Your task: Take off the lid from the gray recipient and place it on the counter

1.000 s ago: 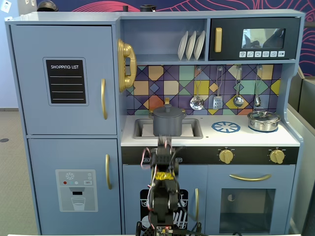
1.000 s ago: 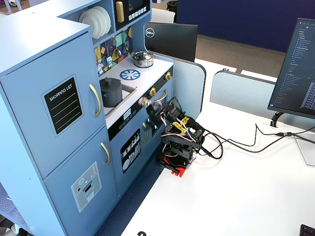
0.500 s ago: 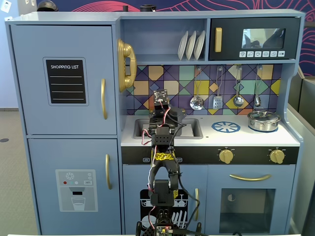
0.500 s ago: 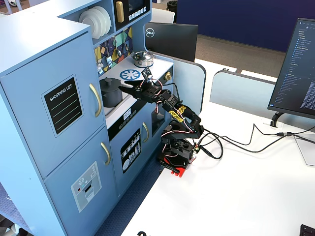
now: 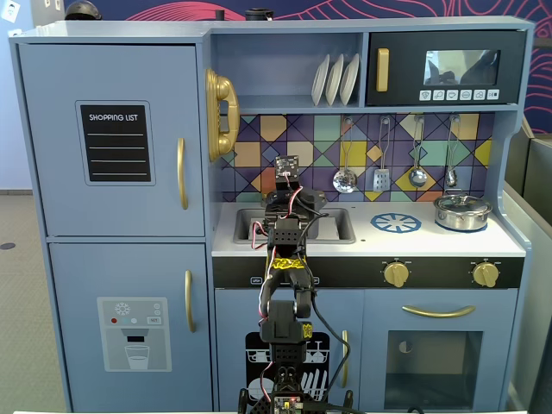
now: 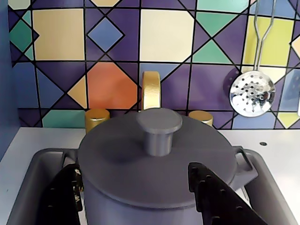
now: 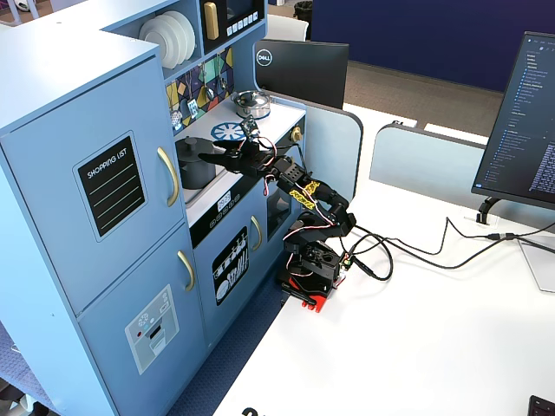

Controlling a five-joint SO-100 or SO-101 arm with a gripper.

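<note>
The matte dark gray pot (image 6: 140,206) stands in the gray sink (image 6: 28,187) with its lid (image 6: 117,154) on it. The lid's small knob (image 6: 158,131) stands upright at its centre. One side handle (image 6: 244,161) shows at the right. My gripper (image 6: 133,168) is open, with one black finger (image 6: 61,197) left of the pot and the other (image 6: 220,197) in front of its right part, level with the lid's rim; neither holds anything. In a fixed view the gripper (image 7: 217,156) reaches over the pot (image 7: 196,165). The white counter (image 5: 431,240) carries the blue burner ring (image 5: 396,222).
A shiny steel pot (image 5: 461,211) stands on the counter at the right. A gold tap (image 6: 151,89) rises behind the gray pot. A skimmer (image 6: 251,93) and other utensils hang on the tiled back wall. In a fixed view the arm (image 5: 285,259) hides the middle of the sink.
</note>
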